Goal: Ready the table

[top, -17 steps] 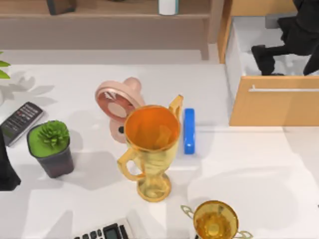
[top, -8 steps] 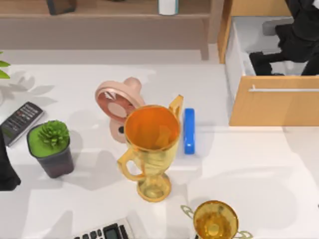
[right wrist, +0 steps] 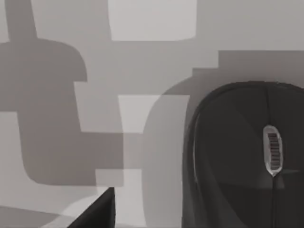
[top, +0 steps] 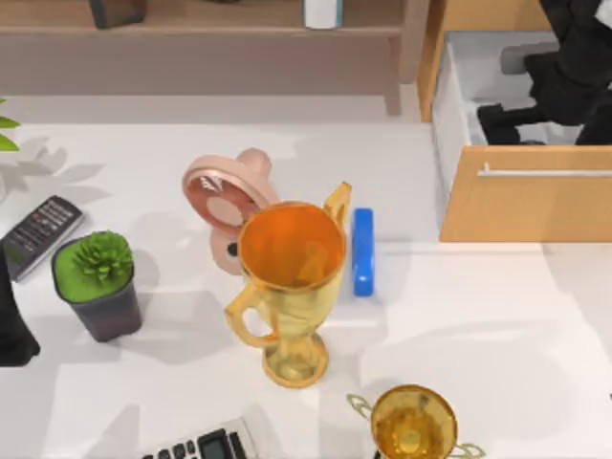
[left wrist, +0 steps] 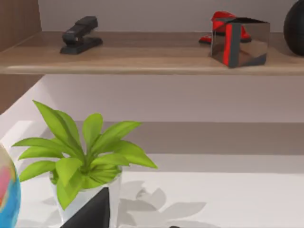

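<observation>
Table point(top: 497, 316) is the white top under everything: trophy point(top: 290, 287), fan point(top: 222, 196), blue bar point(top: 362, 251), plant point(top: 98, 282), remote point(top: 38, 232). I judge it rigid, heavy, fixed and slick. There's nothing on it to grab, so I'd take hold of the clutter instead, and light items may slide.

Right gripper point(top: 502, 122) hangs inside the open drawer point(top: 526, 206) near a black mouse point(right wrist: 242, 156); I can't tell its grip state. Left arm point(top: 11, 335) sits parked at the table's left edge, state unclear too.

Versus a second ago, the right arm has barely shifted. The table items haven't moved.
</observation>
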Robot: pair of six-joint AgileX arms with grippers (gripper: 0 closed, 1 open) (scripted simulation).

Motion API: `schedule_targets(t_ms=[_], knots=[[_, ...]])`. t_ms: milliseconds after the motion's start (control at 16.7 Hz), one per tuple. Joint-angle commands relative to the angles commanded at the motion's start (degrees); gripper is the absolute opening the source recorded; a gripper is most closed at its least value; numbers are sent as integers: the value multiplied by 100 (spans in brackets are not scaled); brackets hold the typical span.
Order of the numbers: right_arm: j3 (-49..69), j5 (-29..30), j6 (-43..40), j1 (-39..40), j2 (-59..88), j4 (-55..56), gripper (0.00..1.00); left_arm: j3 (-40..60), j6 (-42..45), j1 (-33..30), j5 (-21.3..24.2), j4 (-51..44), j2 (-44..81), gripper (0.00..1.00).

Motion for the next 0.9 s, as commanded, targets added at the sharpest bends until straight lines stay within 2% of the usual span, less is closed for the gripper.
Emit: schedule_targets(t_ms=[660,900], knots=[[0,0,0,0,0,0,2,0,0,0,0,0,0,100],[0,0,0,0,0,0,0,0,0,0,0,0,0,100]])
